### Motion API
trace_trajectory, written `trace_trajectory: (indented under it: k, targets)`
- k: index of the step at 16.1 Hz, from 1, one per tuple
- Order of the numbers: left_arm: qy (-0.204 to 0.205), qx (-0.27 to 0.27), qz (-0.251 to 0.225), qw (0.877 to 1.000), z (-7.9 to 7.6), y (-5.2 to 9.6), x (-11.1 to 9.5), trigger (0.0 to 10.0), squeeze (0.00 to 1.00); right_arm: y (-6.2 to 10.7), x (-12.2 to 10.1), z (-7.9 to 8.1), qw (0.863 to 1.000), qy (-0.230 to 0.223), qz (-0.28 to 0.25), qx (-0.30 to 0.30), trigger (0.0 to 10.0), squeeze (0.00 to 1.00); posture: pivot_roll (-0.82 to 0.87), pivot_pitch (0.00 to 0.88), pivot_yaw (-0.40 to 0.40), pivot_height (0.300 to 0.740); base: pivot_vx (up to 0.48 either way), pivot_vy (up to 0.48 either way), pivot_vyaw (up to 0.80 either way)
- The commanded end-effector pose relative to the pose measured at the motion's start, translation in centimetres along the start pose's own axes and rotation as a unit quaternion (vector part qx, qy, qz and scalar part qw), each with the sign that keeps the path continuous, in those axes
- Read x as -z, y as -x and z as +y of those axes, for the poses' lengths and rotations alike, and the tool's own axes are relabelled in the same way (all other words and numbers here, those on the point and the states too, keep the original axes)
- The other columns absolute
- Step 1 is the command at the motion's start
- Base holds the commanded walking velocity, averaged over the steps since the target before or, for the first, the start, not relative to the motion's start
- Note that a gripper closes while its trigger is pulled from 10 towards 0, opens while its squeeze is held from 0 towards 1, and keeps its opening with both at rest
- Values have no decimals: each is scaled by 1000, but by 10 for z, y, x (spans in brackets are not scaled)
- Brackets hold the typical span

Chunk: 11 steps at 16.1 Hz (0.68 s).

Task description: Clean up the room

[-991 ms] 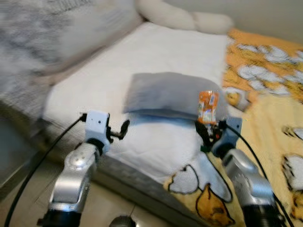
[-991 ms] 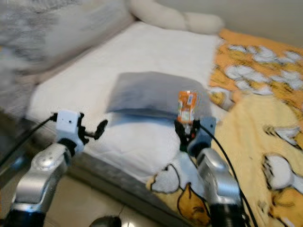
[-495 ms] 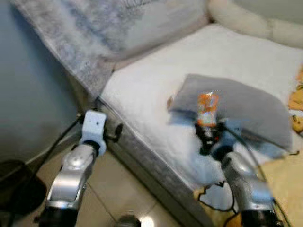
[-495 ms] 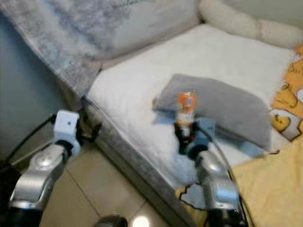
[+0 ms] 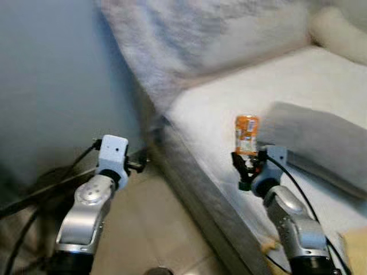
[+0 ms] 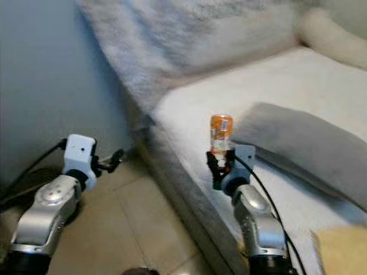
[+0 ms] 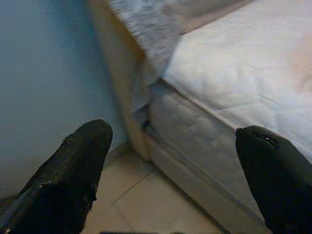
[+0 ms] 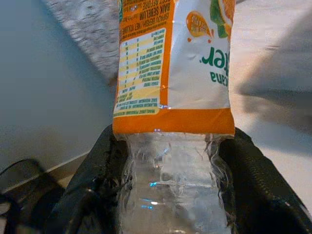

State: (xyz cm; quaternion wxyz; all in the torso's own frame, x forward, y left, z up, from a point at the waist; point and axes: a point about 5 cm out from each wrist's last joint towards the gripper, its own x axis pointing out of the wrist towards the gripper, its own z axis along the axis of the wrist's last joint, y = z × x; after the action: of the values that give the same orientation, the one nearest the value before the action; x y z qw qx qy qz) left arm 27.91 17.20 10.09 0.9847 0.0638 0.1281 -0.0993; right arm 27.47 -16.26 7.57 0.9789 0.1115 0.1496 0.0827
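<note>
My right gripper [image 5: 245,168] is shut on a clear plastic bottle with an orange label [image 5: 246,134], held above the bed's edge; the bottle [image 8: 173,122] sits between the black fingers [image 8: 92,190] in the right wrist view. My left gripper [image 5: 140,161] is open and holds nothing, out over the tiled floor near the bed's corner; its two fingertips [image 7: 83,161] stand wide apart before the bed frame [image 7: 195,151].
A white mattress [image 5: 298,86] carries a grey pillow [image 5: 321,137] and a fluffy grey-white blanket [image 5: 218,28]. A blue-grey wall [image 5: 51,80] stands on the left. Dark cables [image 5: 34,195] run along my arms, and the floor is beige and tiled.
The camera has swung left: the bed has slid right and the wall and floor have come into view. The right gripper still holds the bottle; the left stays open.
</note>
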Motion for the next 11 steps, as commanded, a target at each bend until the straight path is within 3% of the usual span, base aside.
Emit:
trace_trajectory:
  k: [1,5,8,11]
  targets:
    - [1,-3,-4,1000,2,0,-3,10000,35,-1,-3,1,1000,4,-3,3,10000,0,-23,0,27,740,330,0,800]
    - [-8,-2,-3,1000,6,-1,-5,10000,35,-4,2,2,1000,24,6,14,10000,0,-11,0,35,740,330,0,755]
    - [-10,-1,-5,1000,4,-3,-7,10000,35,-7,-5,2,996,75,-15,36,10000,0,-8,0,23,740,326,0,0]
    - [-10,0,-6,1000,4,-4,-8,10000,31,-8,-6,1,996,87,-14,22,10000,0,-12,0,25,740,328,0,0]
